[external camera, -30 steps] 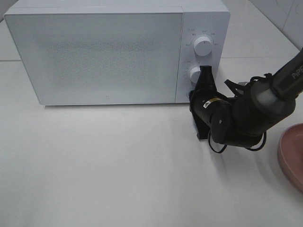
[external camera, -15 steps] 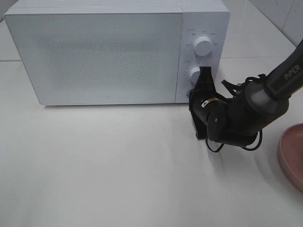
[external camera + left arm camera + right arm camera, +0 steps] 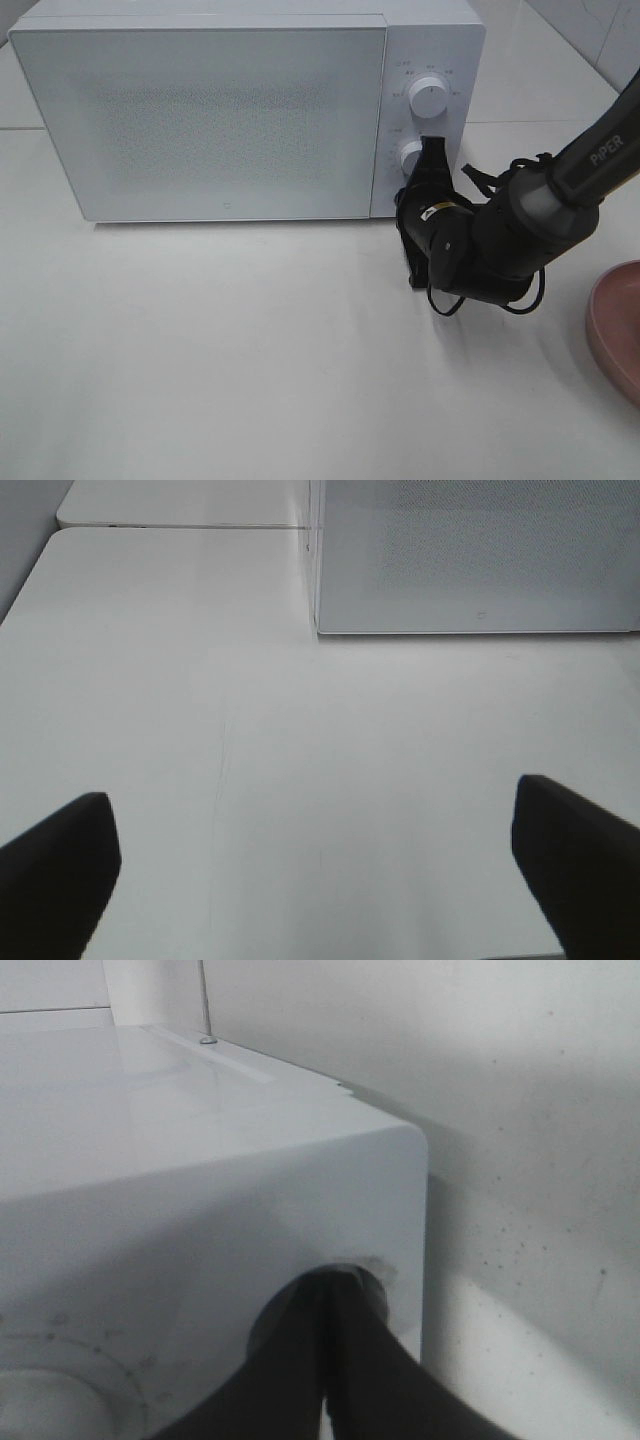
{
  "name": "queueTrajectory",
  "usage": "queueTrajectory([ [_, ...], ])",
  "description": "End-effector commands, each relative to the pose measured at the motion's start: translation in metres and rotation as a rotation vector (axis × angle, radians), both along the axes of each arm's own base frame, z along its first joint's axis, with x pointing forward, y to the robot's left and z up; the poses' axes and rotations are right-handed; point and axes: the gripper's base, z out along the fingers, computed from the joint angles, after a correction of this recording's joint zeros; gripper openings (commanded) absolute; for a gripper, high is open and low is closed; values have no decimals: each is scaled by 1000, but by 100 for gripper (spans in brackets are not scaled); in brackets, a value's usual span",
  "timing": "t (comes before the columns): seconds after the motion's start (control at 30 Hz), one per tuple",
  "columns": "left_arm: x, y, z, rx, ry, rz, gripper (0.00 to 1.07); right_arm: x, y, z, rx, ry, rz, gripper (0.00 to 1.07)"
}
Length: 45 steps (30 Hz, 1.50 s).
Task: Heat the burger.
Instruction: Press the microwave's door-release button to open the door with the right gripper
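The burger is not in view. The white microwave (image 3: 220, 110) stands at the back with its door shut; it also shows in the left wrist view (image 3: 480, 560) and fills the right wrist view (image 3: 200, 1160). My right gripper (image 3: 408, 196) is shut, its tips pushed into the round button recess (image 3: 375, 1280) at the low corner of the control panel, below the lower knob (image 3: 411, 157). In the right wrist view the gripper (image 3: 325, 1300) shows its two fingers pressed together. My left gripper (image 3: 320, 870) is open and empty over bare table, left of the microwave's front.
An upper knob (image 3: 429, 97) sits above the lower one on the panel. A round pink plate (image 3: 615, 325) lies at the right edge of the table, cut off by the frame. The white table (image 3: 250, 350) stretches in front of the microwave.
My right arm has shifted a little to the left, toward the microwave panel, with the gripper still at the button. The door stays shut.
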Motion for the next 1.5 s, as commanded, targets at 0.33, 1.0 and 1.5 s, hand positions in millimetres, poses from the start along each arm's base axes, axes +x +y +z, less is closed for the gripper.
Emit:
queueTrajectory([
  [0.33, -3, -1, 0, -5, -22, -1, 100, 34, -7, 45, -15, -305, -61, 0],
  [1.0, -3, -1, 0, -5, -22, -1, 100, -1, -9, 26, -54, 52, 80, 0],
  [1.5, -3, -1, 0, -5, -21, -1, 100, -33, -12, 35, -240, 238, 317, 0],
])
